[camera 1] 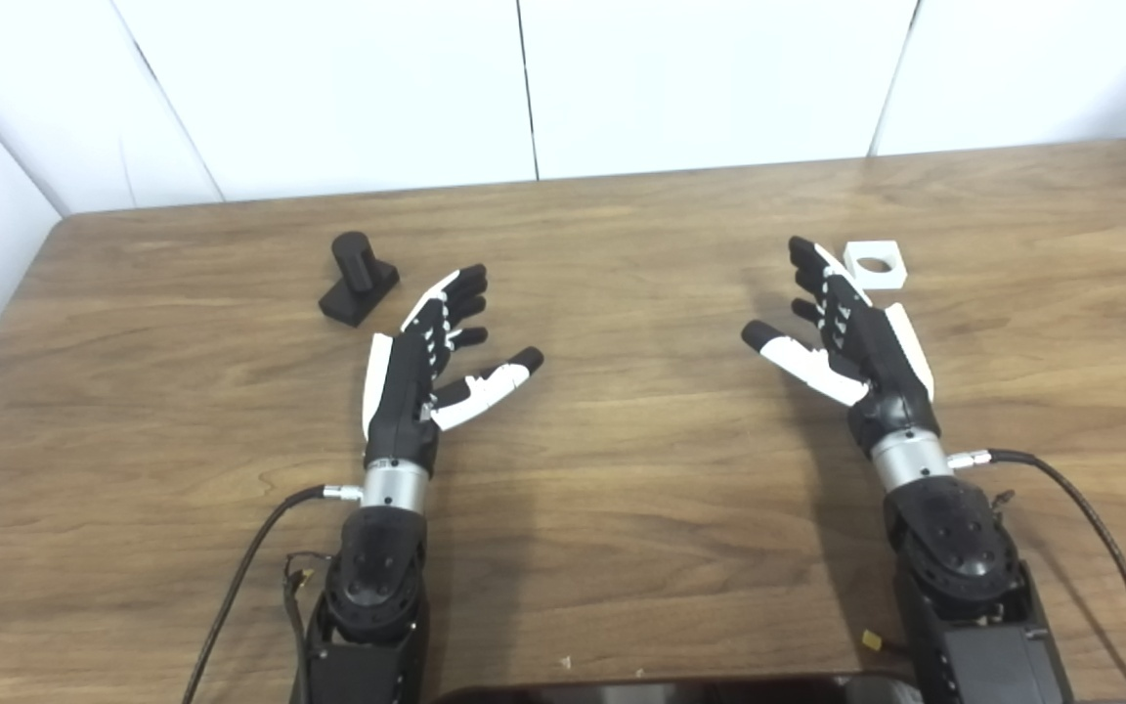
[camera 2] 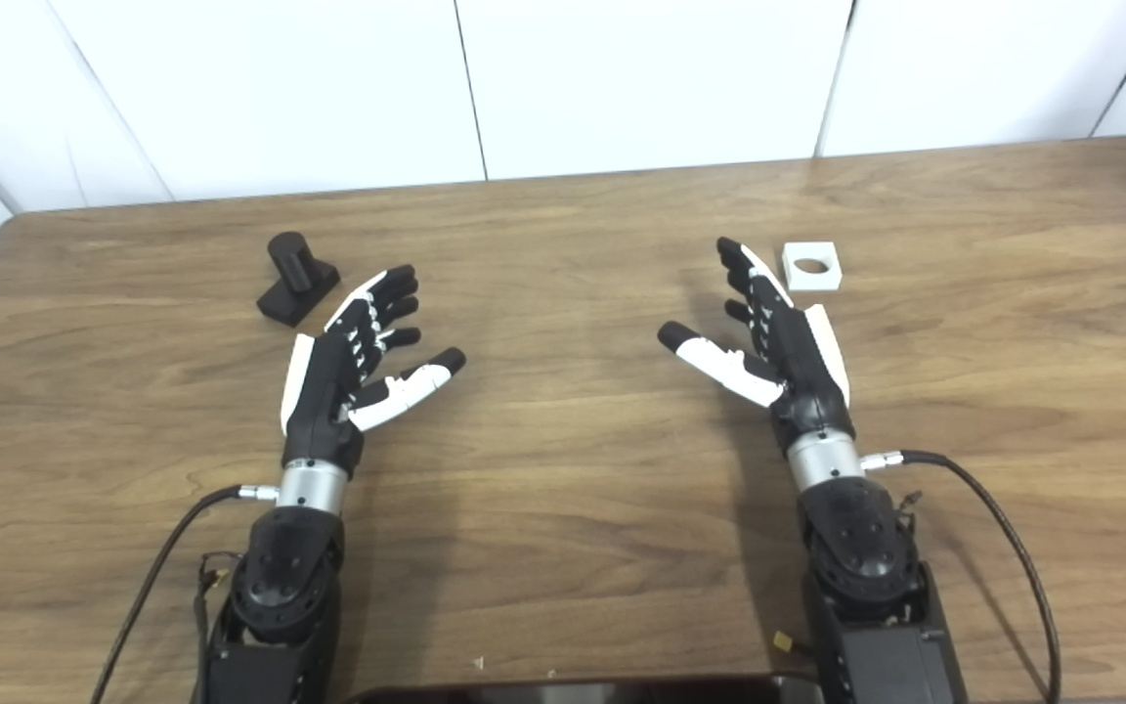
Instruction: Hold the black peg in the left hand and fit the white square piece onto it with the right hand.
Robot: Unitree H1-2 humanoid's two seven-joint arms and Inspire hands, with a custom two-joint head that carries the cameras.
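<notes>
The black peg [camera 1: 359, 277], a short cylinder on a square black base, stands on the wooden table [camera 1: 622, 489] at the left. My left hand [camera 1: 431, 352] is open, fingers spread, just to the right of the peg and a little nearer to me, touching nothing. The white square piece [camera 1: 876, 264] with a round hole lies flat at the right. My right hand [camera 1: 842, 332] is open too, palm turned inward, its fingertips just short of that piece on its left side.
White wall panels [camera 1: 524, 88] close off the table's far edge. The table's left edge runs diagonally at the picture's left. Black cables trail from both wrists. A dark object edge [camera 1: 680, 692] shows at the bottom centre.
</notes>
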